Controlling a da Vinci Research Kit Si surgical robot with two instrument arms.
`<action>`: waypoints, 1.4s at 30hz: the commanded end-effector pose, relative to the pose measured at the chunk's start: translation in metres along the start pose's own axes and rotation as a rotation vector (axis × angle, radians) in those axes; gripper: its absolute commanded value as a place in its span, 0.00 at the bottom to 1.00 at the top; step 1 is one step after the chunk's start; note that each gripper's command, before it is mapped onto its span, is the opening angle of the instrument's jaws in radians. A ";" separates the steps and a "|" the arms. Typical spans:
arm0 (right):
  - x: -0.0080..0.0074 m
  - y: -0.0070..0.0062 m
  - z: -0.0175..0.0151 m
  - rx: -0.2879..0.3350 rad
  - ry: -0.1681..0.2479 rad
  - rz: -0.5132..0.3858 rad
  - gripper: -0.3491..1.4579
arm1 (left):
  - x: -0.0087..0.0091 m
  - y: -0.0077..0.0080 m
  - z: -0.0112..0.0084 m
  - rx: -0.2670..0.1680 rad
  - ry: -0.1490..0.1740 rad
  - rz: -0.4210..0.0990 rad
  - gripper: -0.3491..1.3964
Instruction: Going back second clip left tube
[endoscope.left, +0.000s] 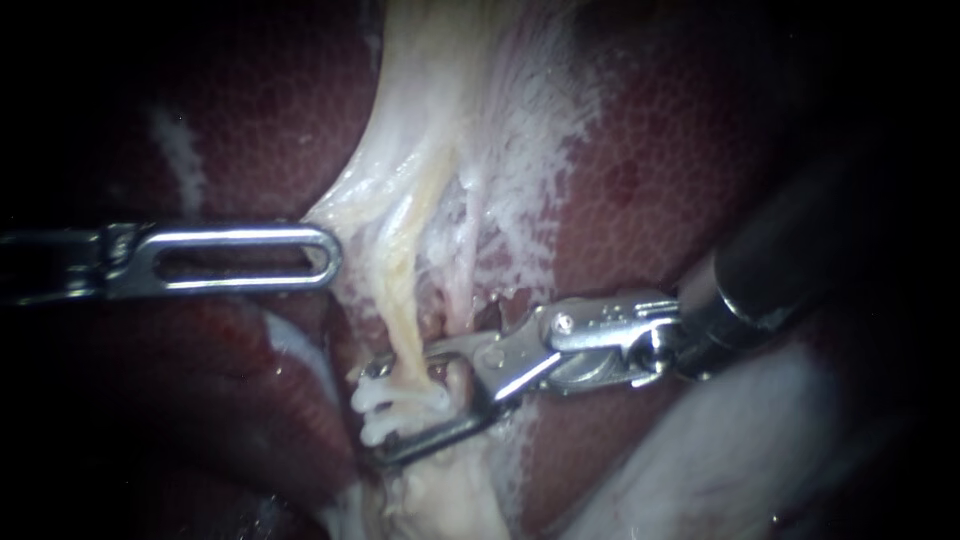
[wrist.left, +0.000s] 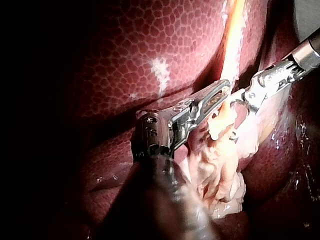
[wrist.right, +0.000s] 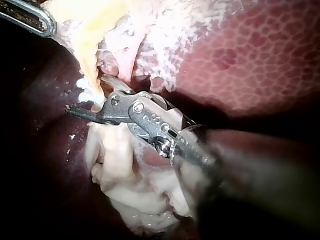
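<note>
A yellowish tube (endoscope.left: 405, 300) runs down from the pale sheet of tissue (endoscope.left: 480, 150) between the liver lobes; a thinner pinkish tube (endoscope.left: 462, 285) lies to its right. My right instrument (endoscope.left: 372, 415) comes in from the right, its jaws open astride the yellowish tube's lower end. White clip material (endoscope.left: 395, 402) sits on the tube between those jaws. My left instrument (endoscope.left: 325, 255), with a slotted jaw, lies flat at the left, shut on the edge of the pale tissue. The right wrist view shows the right instrument (wrist.right: 87, 97) at the tube, with lumpy pale tissue (wrist.right: 125, 175) beneath it.
Dark red mottled liver (endoscope.left: 700, 150) surrounds the site on both sides. A smooth pale mass (endoscope.left: 720, 450) lies under the right instrument's shaft. In the left wrist view, the right instrument (wrist.left: 250, 97) stands close ahead of the left instrument (wrist.left: 220, 92).
</note>
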 end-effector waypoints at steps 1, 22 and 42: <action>0.0000 -0.0001 -0.0003 0.002 0.000 0.000 0.52 | 0.0000 0.0000 0.0000 0.000 0.000 0.000 0.00; 0.0012 -0.0019 -0.0127 -0.068 0.004 0.003 0.52 | 0.0001 0.0002 0.0000 0.001 0.000 0.000 0.00; 0.0040 -0.0025 -0.0193 -0.117 0.015 -0.039 0.52 | 0.0002 0.0005 0.0002 0.000 0.000 0.002 0.00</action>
